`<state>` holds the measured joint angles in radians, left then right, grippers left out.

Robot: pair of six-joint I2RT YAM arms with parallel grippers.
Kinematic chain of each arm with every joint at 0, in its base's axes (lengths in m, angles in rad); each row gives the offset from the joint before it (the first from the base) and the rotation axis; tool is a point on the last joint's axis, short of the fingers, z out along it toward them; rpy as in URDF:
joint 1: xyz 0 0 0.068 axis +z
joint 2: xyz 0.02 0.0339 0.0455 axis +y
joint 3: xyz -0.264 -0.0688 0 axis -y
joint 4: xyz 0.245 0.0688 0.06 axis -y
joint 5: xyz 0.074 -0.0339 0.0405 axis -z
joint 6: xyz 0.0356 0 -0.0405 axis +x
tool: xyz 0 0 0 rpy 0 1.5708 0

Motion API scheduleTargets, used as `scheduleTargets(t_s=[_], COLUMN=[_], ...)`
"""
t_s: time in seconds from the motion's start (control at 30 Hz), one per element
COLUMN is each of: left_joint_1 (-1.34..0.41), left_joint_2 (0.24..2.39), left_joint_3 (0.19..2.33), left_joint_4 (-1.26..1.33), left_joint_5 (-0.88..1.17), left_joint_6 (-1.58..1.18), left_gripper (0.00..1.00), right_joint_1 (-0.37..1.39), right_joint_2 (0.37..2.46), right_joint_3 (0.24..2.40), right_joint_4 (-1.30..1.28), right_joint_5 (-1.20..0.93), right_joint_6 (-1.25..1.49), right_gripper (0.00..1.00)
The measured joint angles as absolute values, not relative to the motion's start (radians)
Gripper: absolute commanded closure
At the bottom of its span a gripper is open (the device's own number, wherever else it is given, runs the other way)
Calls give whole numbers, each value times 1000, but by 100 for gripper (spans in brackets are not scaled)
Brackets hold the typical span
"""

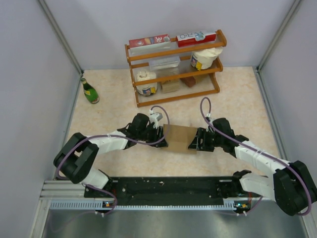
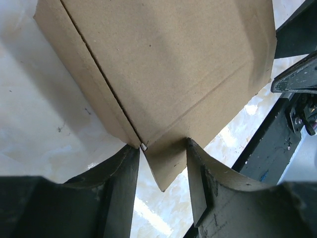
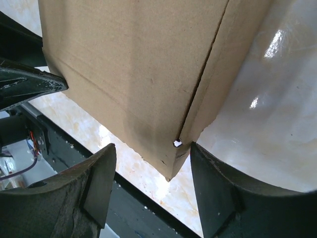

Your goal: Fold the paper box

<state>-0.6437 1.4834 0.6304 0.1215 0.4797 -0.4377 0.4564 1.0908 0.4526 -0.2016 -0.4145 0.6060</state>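
The left fingers stand half apart astride a lower corner of the plain brown cardboard box, their tips touching its edges. I cannot tell whether they clamp it. The right fingers are part shut around the opposite corner, with their tips at its edges. The box sits between both arms on the pale marbled desk, in front of a wooden rack.

A wooden rack, a green bottle and the paper box sit on the table.
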Motion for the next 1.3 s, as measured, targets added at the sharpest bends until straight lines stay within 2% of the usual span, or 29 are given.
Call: scheduleTargets(t_s=[0.47,0.67,0.97,1.1,1.3], left_joint_1=[-644,-644,-644,-644,-644], left_joint_2=[1518,1533,1541,1541,1543], left_joint_3=[646,658,670,670,670], left_joint_4=[135,136,136,136,136], left_joint_5=[480,479,478,478,479], left_joint_6=[-435,-431,-418,-416,-415], left_gripper=[54,54,54,54,54], right_joint_1=[456,456,456,456,455], right_joint_2=[1114,1128,1109,1066,1072], right_joint_3=[453,455,526,558,621], right_joint_4=[-202,-209,-295,-333,-360], right_joint_5=[-388,-381,-316,-259,-173], right_joint_6=[594,579,536,515,495], right_gripper=[39,32,30,34,46])
